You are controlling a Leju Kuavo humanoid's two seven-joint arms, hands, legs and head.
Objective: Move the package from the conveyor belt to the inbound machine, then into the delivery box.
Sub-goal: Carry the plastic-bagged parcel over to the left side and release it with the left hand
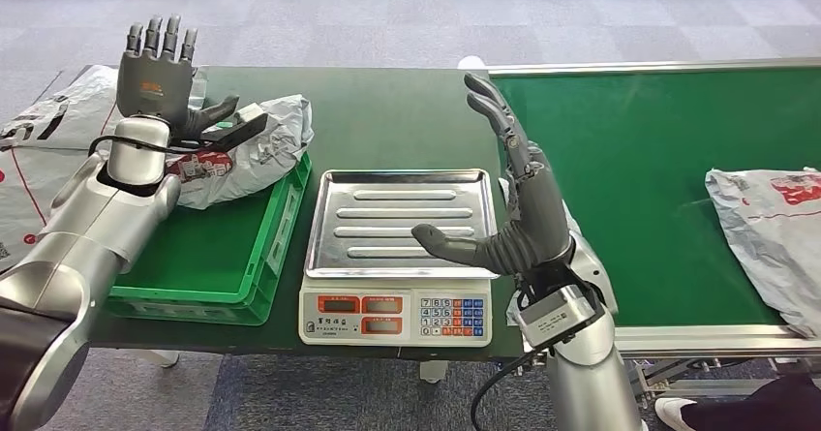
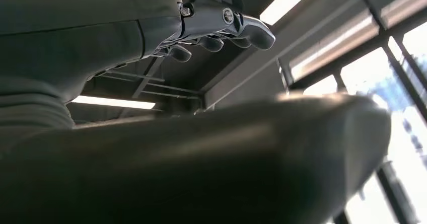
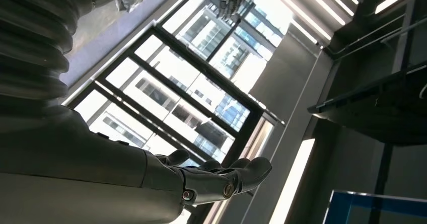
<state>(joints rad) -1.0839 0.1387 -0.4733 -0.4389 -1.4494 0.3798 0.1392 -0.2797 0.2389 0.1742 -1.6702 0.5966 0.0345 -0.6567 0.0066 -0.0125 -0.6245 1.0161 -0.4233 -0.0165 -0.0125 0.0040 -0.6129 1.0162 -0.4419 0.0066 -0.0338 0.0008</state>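
Head view: left hand (image 1: 157, 80) raised, fingers spread, empty, above grey package (image 1: 254, 150) in green crate (image 1: 254, 266); right hand (image 1: 513, 203) spread, empty, beside scale tray (image 1: 399, 220).

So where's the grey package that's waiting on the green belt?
In the head view, the package lies at the far right of the conveyor belt, beyond the right hand.

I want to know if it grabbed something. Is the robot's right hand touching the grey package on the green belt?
Apart. The head view shows bare green belt between the right hand and the grey package.
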